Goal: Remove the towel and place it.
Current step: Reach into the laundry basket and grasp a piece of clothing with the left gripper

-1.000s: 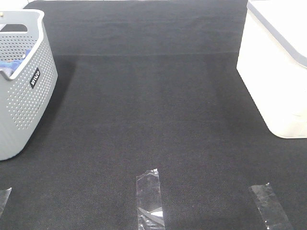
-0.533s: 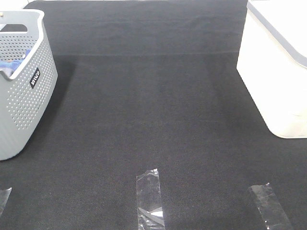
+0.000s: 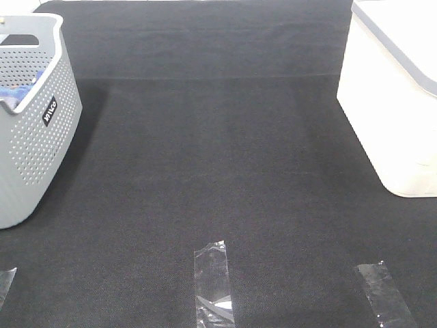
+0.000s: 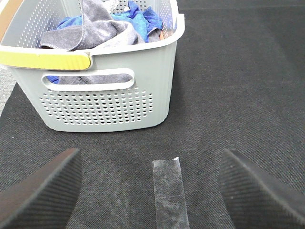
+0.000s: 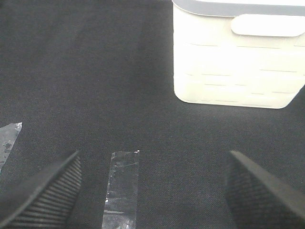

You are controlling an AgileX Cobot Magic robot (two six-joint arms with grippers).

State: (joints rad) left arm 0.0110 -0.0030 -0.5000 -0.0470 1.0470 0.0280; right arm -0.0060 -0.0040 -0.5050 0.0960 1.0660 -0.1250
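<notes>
The slate-grey towel (image 4: 97,31) lies crumpled on top of a bright blue cloth (image 4: 143,16) inside the grey perforated basket (image 4: 102,102). In the high view the basket (image 3: 31,130) stands at the far left, and only a bit of blue shows inside it. My left gripper (image 4: 152,191) hovers open over the mat a short way in front of the basket, its two dark fingers (image 4: 40,193) spread wide with nothing between them. My right gripper (image 5: 152,191) is open too, empty, facing the white bin (image 5: 238,57). Neither gripper appears in the high view.
A white bin (image 3: 396,96) with a grey rim stands at the right edge of the black mat (image 3: 218,150). Strips of clear tape (image 3: 213,280) lie near the mat's front edge, another strip (image 3: 382,294) to the right.
</notes>
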